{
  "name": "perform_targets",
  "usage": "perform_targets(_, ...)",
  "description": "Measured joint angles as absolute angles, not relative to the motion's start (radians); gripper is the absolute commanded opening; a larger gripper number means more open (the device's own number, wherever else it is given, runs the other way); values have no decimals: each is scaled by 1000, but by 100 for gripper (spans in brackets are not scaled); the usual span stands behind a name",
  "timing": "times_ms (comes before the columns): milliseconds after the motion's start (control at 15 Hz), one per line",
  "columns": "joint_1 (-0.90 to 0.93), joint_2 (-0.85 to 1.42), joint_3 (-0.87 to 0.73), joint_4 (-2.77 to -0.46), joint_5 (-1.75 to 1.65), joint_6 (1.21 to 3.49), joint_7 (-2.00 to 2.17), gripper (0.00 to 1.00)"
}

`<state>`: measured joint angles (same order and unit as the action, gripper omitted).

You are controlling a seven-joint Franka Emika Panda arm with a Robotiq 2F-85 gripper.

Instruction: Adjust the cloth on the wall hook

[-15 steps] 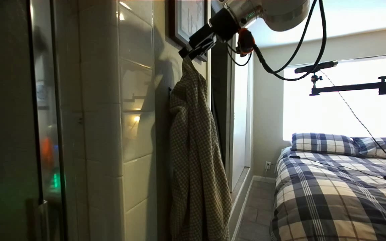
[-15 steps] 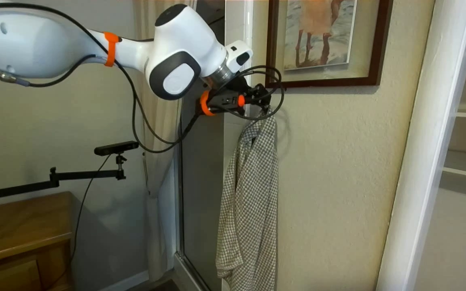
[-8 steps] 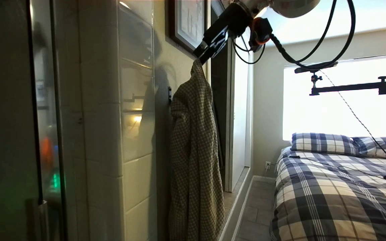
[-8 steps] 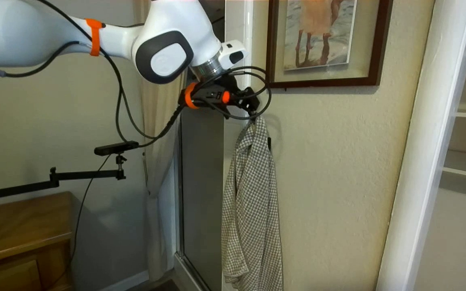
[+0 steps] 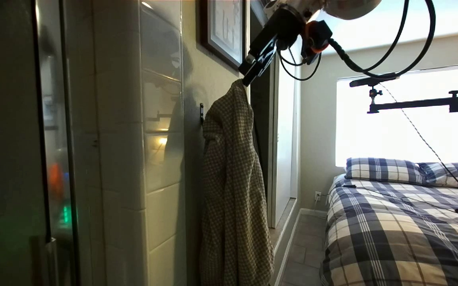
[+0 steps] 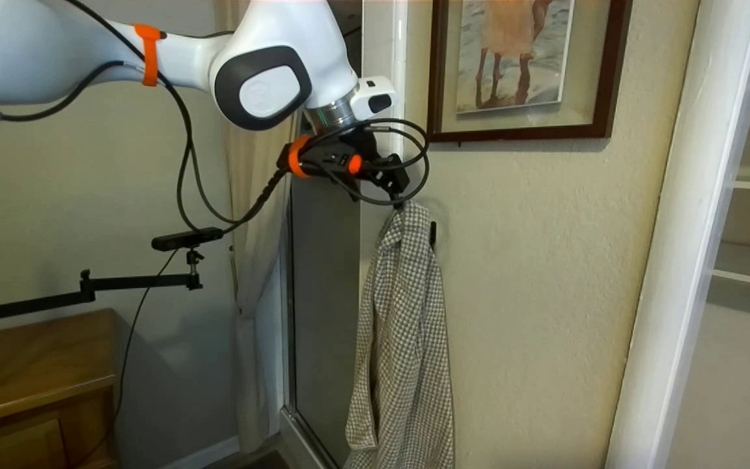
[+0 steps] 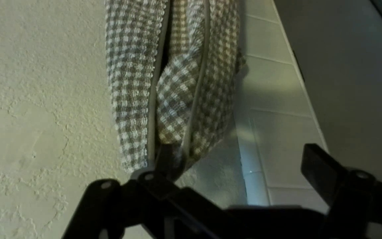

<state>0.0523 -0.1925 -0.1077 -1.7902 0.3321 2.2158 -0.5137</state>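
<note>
Two parted fingers (image 7: 323, 172), one cloth (image 6: 407, 339), one hook (image 6: 433, 233)

1. I see the cloth (image 7: 131, 83), dark-and-light check, plain-edged, entering at the top of the wrist view, with deep folds down its middle.
2. My jaws stand wide apart: one overlaps the cloth's end low in frame, contact too dark to judge; the other is well away.
3. Textured wall (image 7: 38, 83) at left; pale tiles (image 7: 277, 73) and a grey panel (image 7: 353, 83) at right.

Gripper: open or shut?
Open. The wrist view shows the gripper with its fingers wide apart, one at the cloth, the other clear of it.
</note>
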Motion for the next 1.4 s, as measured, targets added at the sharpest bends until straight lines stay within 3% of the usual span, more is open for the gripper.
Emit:
perform_targets(867,13,-193,-116,-1835,340,2126,-360,100)
perform_targets(1400,-2,-193,-137,-1960,568,2339,-257,100)
